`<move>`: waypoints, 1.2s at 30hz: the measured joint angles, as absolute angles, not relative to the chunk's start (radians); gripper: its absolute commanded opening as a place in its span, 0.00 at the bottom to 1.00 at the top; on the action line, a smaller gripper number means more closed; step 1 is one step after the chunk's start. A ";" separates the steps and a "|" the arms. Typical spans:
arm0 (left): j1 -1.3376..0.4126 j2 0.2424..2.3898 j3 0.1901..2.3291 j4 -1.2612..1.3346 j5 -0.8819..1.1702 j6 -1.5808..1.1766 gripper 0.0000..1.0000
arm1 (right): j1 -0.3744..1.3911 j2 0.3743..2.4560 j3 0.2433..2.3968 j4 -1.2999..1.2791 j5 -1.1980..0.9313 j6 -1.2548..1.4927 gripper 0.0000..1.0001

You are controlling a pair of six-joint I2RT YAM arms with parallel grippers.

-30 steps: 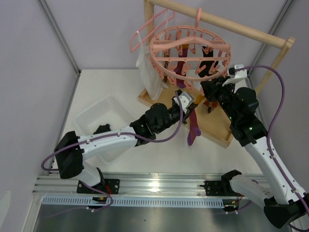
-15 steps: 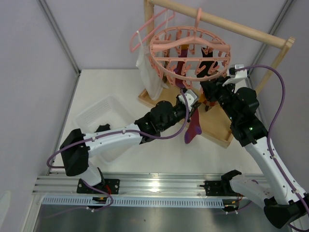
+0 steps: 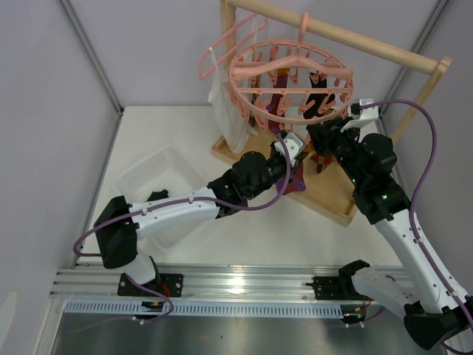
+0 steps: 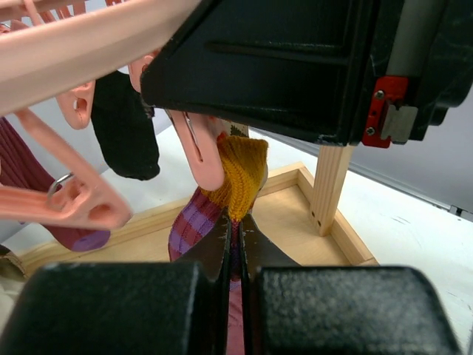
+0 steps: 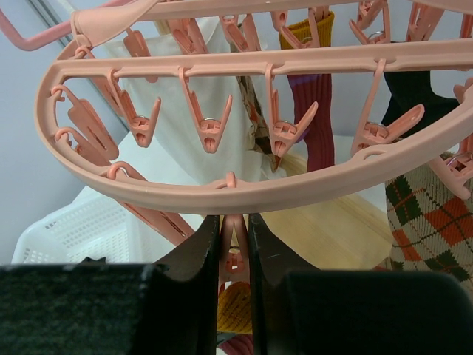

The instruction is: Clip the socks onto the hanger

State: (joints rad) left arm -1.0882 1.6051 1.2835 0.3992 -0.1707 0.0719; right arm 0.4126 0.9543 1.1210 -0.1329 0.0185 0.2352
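**Cuff at the clip: time to feed it in**

You are working over the wooden rack (image 3: 329, 203) at the far side of the tabletop (image 3: 166, 129). From its rail hangs the round pink plastic drying hanger (image 5: 244, 194), lying roughly level with its clips dangling below. Several socks already hang from it, so by my reading the job is partway done.

Your right hand (image 5: 234, 222) is clenched on a single pink clip (image 5: 233, 255) under the near rim, one finger on each side. The views do not show whether the squeeze has parted the clip's mouth.

Your left hand (image 4: 235, 235) is grasping the purple checked sock with a mustard-yellow cuff (image 4: 238, 171), pinched just below the cuff. The sock sits under the hanger's near edge, above the rack's base. Its long axis runs close to vertical. The cuff points up, just beside the tip of a pink clip that is probably the same one, and the foot trails down.

The step in hand is presenting the cuff. Next you likely need the clip's mouth wide and the cuff raised between its tips. Then ease the right hand off before the left lets go.
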 measured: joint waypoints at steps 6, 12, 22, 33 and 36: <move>-1.089 1.605 1.284 0.402 -0.189 0.079 0.01 | 0.412 0.953 1.122 -0.138 0.018 0.235 0.00; -1.089 1.605 1.284 0.401 -0.226 0.080 0.01 | 0.411 0.942 1.124 -0.145 0.020 0.235 0.00; -1.088 1.615 1.285 0.394 -0.259 0.059 0.01 | 0.410 0.936 1.129 -0.149 0.020 0.244 0.00; -1.089 1.618 1.285 0.377 -0.278 -0.083 0.01 | 0.410 0.937 1.129 -0.144 0.039 0.278 0.00; -1.089 1.618 1.285 0.373 -0.312 -0.144 0.01 | 0.410 0.938 1.128 -0.143 0.054 0.285 0.00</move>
